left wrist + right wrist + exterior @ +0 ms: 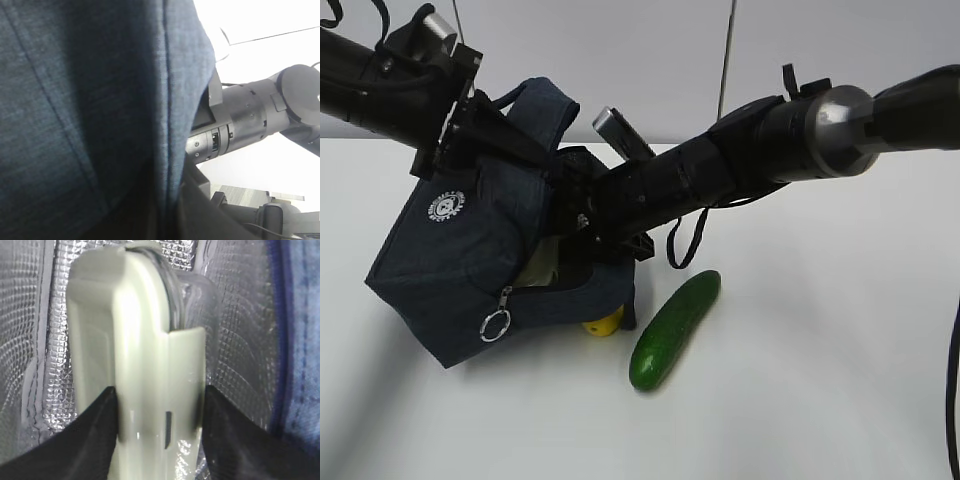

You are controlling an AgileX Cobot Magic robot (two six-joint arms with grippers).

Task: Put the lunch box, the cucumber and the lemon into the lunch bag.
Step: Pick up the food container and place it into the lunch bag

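Right gripper [160, 415] clamps the lunch box [145, 365] inside the lunch bag [470, 260]; seat it flat against the foil lining [240, 315] before releasing, while the closed left gripper [455, 110] holds the bag up.

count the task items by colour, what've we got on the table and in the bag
navy: 1, the lunch bag
dark green: 1, the cucumber
yellow: 1, the lemon, mostly hidden under the bag's edge
pale green lid: 1, the lunch box, inside the bag
total: 4
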